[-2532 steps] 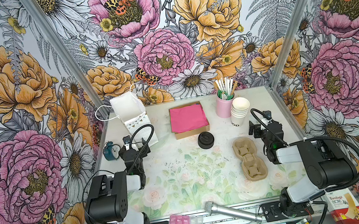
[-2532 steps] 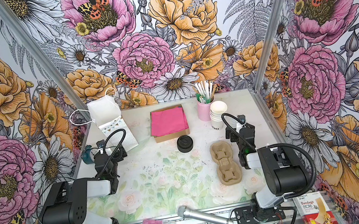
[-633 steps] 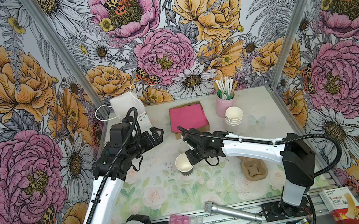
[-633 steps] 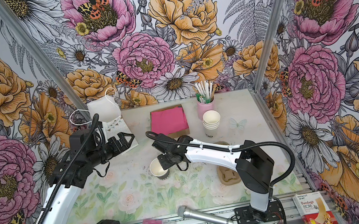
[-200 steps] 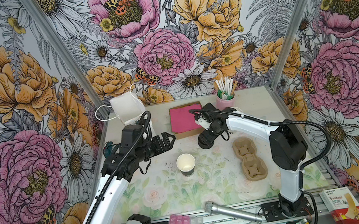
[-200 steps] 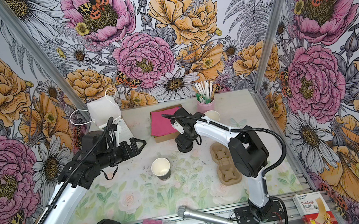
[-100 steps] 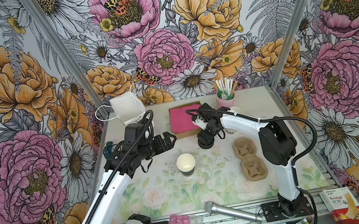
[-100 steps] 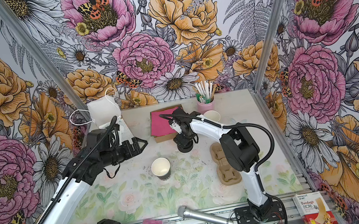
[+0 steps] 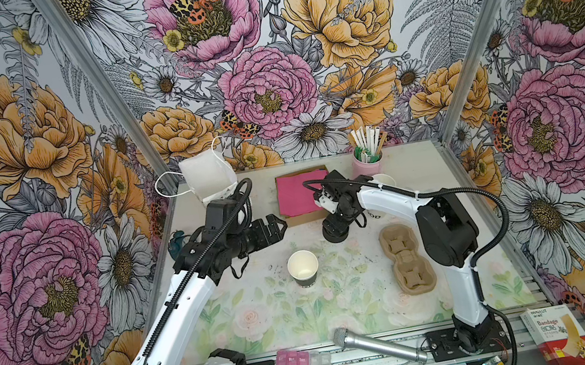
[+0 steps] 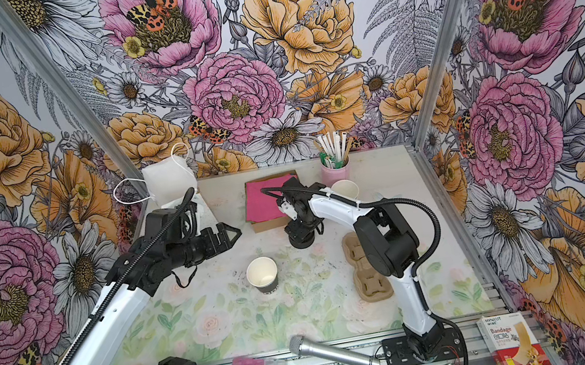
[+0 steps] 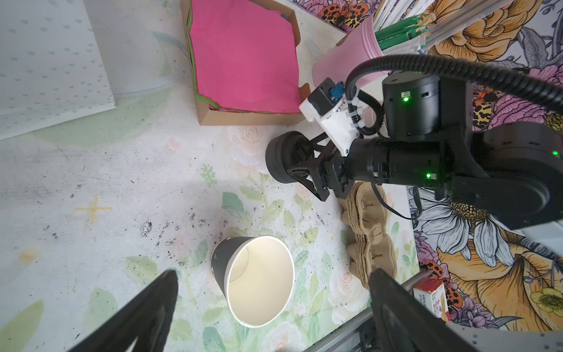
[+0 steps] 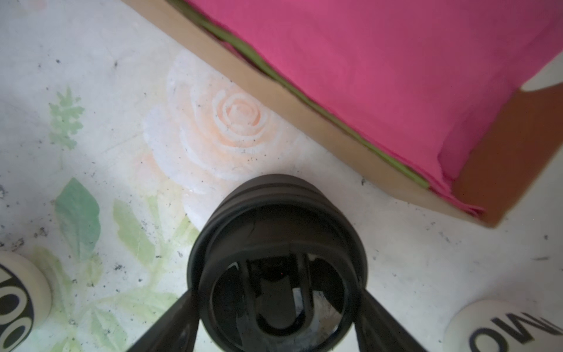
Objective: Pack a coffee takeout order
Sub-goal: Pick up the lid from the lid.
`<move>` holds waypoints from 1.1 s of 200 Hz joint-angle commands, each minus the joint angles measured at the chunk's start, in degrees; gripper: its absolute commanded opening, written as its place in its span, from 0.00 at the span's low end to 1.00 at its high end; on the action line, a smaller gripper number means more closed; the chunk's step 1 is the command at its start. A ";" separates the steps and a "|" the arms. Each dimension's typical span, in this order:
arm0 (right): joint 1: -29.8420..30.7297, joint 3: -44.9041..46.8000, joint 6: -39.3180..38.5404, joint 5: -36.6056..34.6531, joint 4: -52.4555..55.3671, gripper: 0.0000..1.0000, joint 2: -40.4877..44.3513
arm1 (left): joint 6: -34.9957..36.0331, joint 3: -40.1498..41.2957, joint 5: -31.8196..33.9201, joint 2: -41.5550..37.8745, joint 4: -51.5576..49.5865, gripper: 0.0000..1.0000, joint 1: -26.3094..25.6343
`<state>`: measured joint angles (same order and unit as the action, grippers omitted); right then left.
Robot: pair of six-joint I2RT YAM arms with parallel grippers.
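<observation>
At a flower-papered packing counter, the right tool reaches down over the round black lid, which sits just beside the cardboard tray holding the pink napkin. Its jaws straddle the lid, but whether they press on it cannot be told. The left tool hangs released and empty above the counter, near the paper cup, which stands upright and empty mid-counter between the two arms. The likeliest trouble is the grip itself. The lid's ridged sides suggest several lids nested together, so a pinch may lift more than one, or may slide off the smooth curved plastic. With the tray so close, a skewed lift could also catch its wall or drag the napkin and the green napkin edging out beneath it. Nothing steadies the light cup, so a lid pushed down off-centre could tip it or buckle its rim. A wide swing of the right arm could also nudge the pulp carrier lying close by. The only clear writing is on a red and white box at the rig's front edge, which reads "HYNAUT Bandage". Bold black letters on cups at the edges of the right wrist view are cut off and spell no whole word.
</observation>
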<state>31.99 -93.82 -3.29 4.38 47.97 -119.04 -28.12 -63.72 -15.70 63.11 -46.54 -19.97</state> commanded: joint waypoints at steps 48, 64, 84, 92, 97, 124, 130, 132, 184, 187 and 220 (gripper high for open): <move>-0.26 -2.05 -0.32 1.24 0.42 0.69 -1.59 | 1.18 -0.26 0.31 -0.49 0.18 0.99 0.98; -0.26 -2.07 -0.24 1.16 0.43 0.69 -1.13 | 1.28 -0.39 0.28 -0.40 0.14 0.99 1.00; -0.21 -2.07 -0.08 1.08 0.46 0.68 -0.32 | 1.42 -0.37 0.22 -0.28 0.16 0.99 1.20; -0.25 -2.07 0.17 1.15 0.46 0.68 0.06 | 1.45 -0.49 0.15 -0.26 0.18 0.99 1.10; -0.26 -2.07 0.37 1.15 0.51 0.68 0.36 | 1.53 -0.51 0.10 -0.25 0.14 0.99 1.19; -0.26 -2.17 0.95 1.22 0.55 0.67 2.12 | 1.80 -0.36 0.23 -0.19 0.24 0.99 1.38; -0.26 -2.18 1.05 1.15 0.55 0.67 2.50 | 1.80 -0.39 0.11 -0.25 0.29 0.99 1.46; -0.26 -2.21 1.04 1.02 0.55 0.67 2.61 | 1.87 -0.36 0.12 -0.22 0.24 0.99 1.52; -0.26 -2.24 1.62 1.02 0.73 0.67 4.68 | 2.20 -0.15 -0.53 -0.19 0.27 0.99 2.01; -0.26 -2.19 1.77 1.14 0.73 0.66 4.83 | 2.20 -0.15 -0.70 -0.05 0.31 0.99 2.10; -0.26 -1.99 2.80 2.08 0.73 0.66 5.74 | 2.54 -1.35 -3.50 1.86 0.65 0.97 2.84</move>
<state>31.99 -94.45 -1.96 5.08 48.64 -116.51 -26.94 -63.75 -16.49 63.57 -46.50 -17.89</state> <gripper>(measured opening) 0.698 0.981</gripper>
